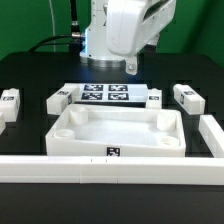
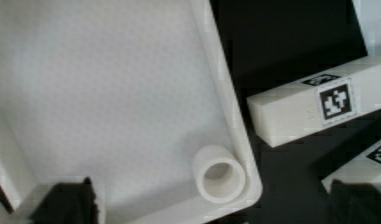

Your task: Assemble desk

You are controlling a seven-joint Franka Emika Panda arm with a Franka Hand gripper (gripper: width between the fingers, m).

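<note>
The desk top (image 1: 115, 140) lies flat on the black bench (image 1: 100, 205) with its open side up. It sits between the marker board (image 1: 105, 95) and the long white rail (image 1: 60, 168). The four legs lie loose on the bench. Two are on the exterior view's left, one near the top (image 1: 60, 98) and one far out (image 1: 8, 100). Two are on the exterior view's right (image 1: 186, 96).

The pincer (image 1: 131, 66) hangs up high over the back of the desk top. It is spread wide and has nothing in it. In the wrist view, two dark fingers show at the edge. A corner of the top, with its round hole (image 2: 217, 176), lies under the pincer. A leg (image 2: 320, 100) lies near that corner, but they do not touch.

I think the job now is to grab the top by its rim near this corner. To do it well, the pincer should come straight down. One finger should go inside the rim and one outside, with the wall in the middle. The outside finger has to slip between the rim and that leg, so it could bump the leg. It should go slowly and squeeze gently, so the top does not tip. The hole should stay free, since I guess a leg goes in there.
</note>
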